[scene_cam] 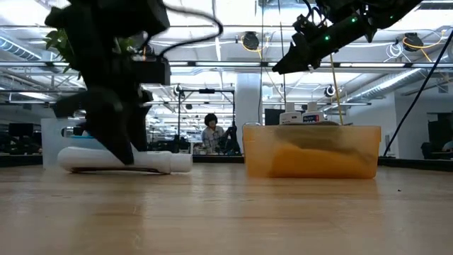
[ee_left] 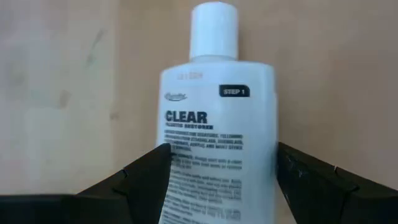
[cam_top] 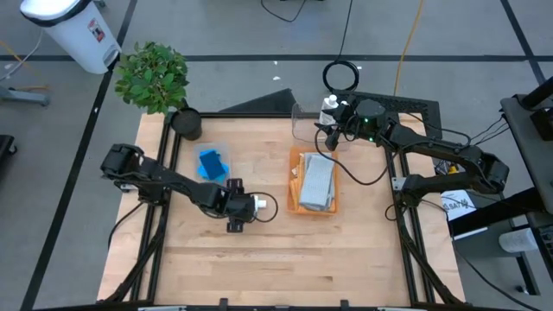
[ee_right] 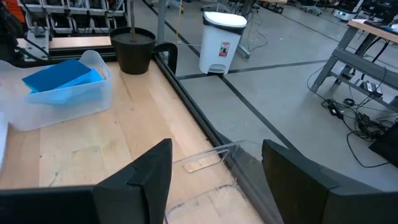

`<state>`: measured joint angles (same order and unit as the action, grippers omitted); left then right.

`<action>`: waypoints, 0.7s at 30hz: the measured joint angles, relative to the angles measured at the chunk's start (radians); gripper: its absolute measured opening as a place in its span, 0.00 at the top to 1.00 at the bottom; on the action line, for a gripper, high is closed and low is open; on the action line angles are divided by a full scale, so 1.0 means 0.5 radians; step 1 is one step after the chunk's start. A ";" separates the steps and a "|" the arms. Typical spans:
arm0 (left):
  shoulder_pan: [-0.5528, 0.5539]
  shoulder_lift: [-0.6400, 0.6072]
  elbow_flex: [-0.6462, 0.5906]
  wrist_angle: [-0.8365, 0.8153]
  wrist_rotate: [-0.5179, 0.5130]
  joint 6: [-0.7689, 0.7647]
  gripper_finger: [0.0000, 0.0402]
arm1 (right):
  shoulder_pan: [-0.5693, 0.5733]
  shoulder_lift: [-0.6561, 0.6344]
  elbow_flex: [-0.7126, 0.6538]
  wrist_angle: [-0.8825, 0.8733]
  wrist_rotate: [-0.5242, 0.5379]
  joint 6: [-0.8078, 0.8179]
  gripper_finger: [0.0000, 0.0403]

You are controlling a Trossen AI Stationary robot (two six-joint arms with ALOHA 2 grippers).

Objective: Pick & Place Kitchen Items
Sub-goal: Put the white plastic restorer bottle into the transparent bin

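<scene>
Looking down from above: left tool [cam_top: 235, 207] low on pale wooden desk [cam_top: 259, 250], fingers either side of small white plastic bottle with black print [cam_top: 257, 206] lying flat; right tool [cam_top: 331, 130] raised over clear plastic bin [cam_top: 302, 121] at far edge, spread wide, holding nothing. Level across desk: bottle [scene_cam: 159, 161] lying on its side. Left wrist: fingers [ee_left: 146, 171] flanking bottle [ee_left: 217, 137], grip judged on or near. Next, probably: squeeze firmly, lift level, carry to a bin.

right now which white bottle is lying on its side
The white bottle on the bare table, between the fingers of the left end effector. It lies flat on the wood, while the other bottles stand in the clear bin at the back right.
</scene>
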<state>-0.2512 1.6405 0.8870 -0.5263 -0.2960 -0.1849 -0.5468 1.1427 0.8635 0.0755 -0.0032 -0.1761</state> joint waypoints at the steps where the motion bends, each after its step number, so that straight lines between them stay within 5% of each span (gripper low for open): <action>1: 0.001 0.023 -0.003 -0.003 -0.070 -0.006 0.31 | 0.000 0.000 0.000 0.005 0.000 0.000 0.46; 6: 0.046 0.116 -0.003 -0.027 -0.250 -0.043 0.31 | 0.000 0.000 0.000 0.005 -0.001 0.000 0.47; 16: 0.141 0.229 0.006 -0.030 -0.185 -0.323 0.31 | 0.000 0.000 0.000 0.006 -0.002 0.031 0.48; 21: 0.140 0.177 -0.003 0.010 -0.149 -0.330 0.43 | 0.000 0.000 0.000 0.006 -0.002 0.034 0.48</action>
<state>-0.1814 1.7290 0.8858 -0.5212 -0.3705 -0.3497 -0.5468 1.1427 0.8635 0.0784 -0.0040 -0.1593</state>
